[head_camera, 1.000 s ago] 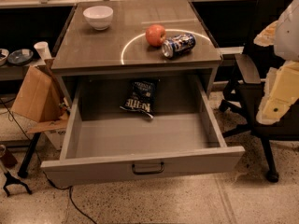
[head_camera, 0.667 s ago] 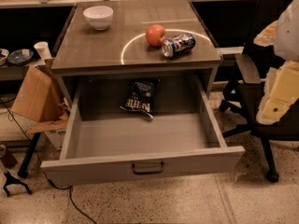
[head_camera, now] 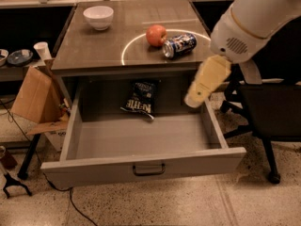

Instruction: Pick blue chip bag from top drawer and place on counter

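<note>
A warm, yellowish light is thrown from above, and the counter [head_camera: 94, 46] is lit softly, with a pale sheen spread over its far half. A small glint is caught on the drink can [head_camera: 179, 45]. The rear of the top drawer [head_camera: 94, 166] is covered by the counter's shadow, and the blue chip bag [head_camera: 140, 98] is seen only dimly there. The gripper [head_camera: 194, 99], hung over the drawer's right rear corner, is lit pale cream. The space under the neighbouring desk [head_camera: 28, 4] is lost in black.

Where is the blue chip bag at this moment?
In the camera view, the blue chip bag lies at the back of the open top drawer, below the counter edge. The claw hangs to its right, not touching it.
</note>
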`<state>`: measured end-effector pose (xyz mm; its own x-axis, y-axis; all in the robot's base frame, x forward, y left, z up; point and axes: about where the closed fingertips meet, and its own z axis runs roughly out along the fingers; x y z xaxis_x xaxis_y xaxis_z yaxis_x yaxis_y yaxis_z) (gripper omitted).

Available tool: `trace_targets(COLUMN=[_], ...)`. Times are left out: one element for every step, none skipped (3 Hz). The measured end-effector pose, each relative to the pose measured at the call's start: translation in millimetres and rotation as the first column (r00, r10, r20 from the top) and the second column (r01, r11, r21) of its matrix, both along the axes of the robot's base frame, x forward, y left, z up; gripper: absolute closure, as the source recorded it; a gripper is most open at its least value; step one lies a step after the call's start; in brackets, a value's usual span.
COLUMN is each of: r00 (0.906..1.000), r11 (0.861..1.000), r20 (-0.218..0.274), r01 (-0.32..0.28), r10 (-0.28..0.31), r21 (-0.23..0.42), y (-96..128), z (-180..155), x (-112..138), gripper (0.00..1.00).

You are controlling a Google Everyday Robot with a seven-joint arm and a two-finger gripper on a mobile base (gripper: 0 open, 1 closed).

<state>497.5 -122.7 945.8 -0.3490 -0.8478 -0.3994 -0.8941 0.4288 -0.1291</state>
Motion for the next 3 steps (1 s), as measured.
trace_targets(r00=[0.993,0.9627,0.9419], r11=[0.981,0.921,0.893], r20=[-0.081,-0.193,-0.226], r01=[0.098,0.243,0.313], r10=[-0.085,-0.19,-0.249], r21=[0.167,0.306,0.323], y=[59,111,113], z=[-24,-38,-34], x=[26,50,52], gripper=[0.0,0.0,0.0])
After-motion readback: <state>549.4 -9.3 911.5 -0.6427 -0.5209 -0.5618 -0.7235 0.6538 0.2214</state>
